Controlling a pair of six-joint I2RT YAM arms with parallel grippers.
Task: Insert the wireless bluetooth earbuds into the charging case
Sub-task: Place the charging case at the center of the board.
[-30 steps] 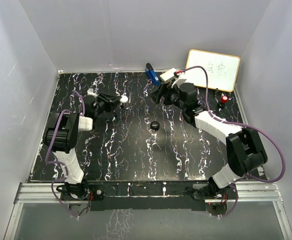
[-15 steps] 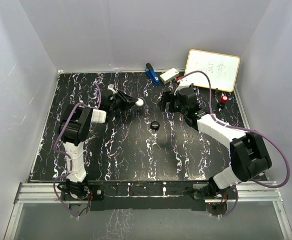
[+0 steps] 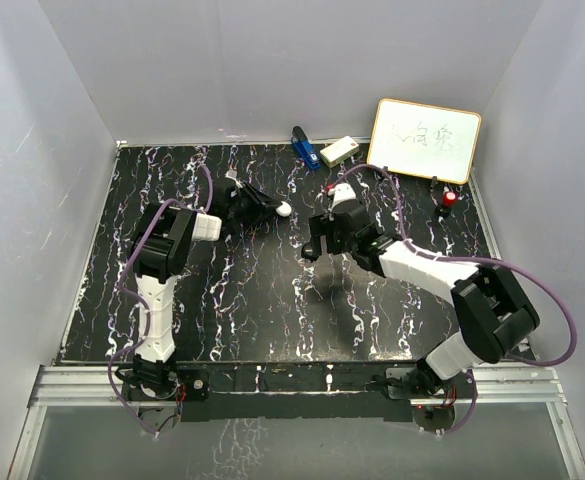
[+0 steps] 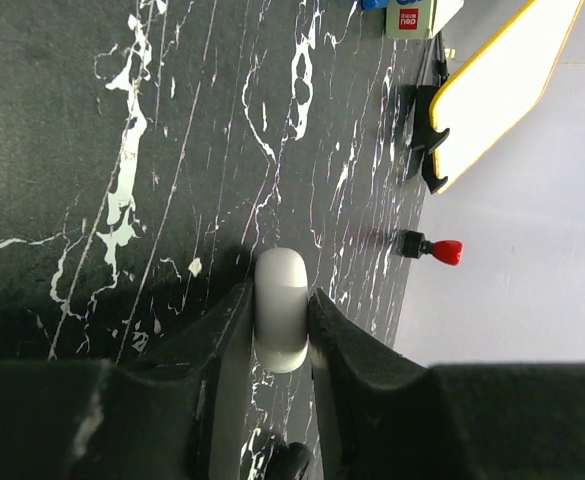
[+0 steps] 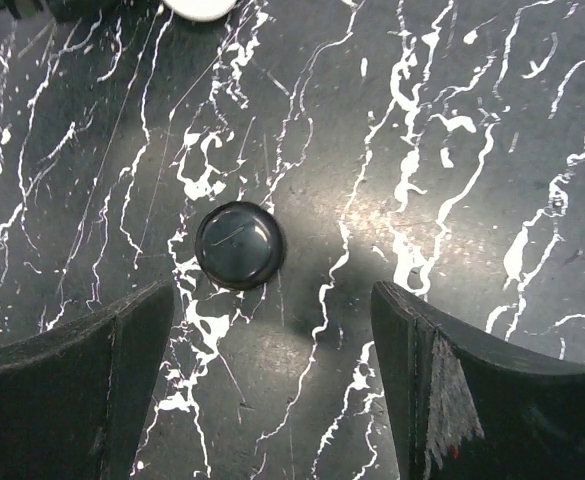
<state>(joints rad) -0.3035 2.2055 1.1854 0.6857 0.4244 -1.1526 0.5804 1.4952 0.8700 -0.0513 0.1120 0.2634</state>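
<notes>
My left gripper (image 3: 272, 206) is shut on a white round puck (image 3: 284, 209), which looks like the charging case, held just above the table at back centre. In the left wrist view the puck (image 4: 280, 335) is pinched edge-on between the fingers of that gripper (image 4: 279, 296). My right gripper (image 3: 315, 246) hangs open over a small black glossy disc (image 5: 239, 244). The disc lies on the table just ahead of the gap in the right gripper (image 5: 270, 295), nearer the left finger, untouched. The earbuds are out of view.
A yellow-framed whiteboard (image 3: 425, 139) leans at the back right. A blue object (image 3: 303, 147) and a small white box (image 3: 338, 150) lie at the back edge. A red-capped item (image 3: 450, 199) stands below the whiteboard. White walls enclose the black marbled table (image 3: 222, 300).
My left gripper has carried the white puck to the right, toward the table's centre. My right gripper has swung from the back down over the black disc, which it now partly hides from above.
</notes>
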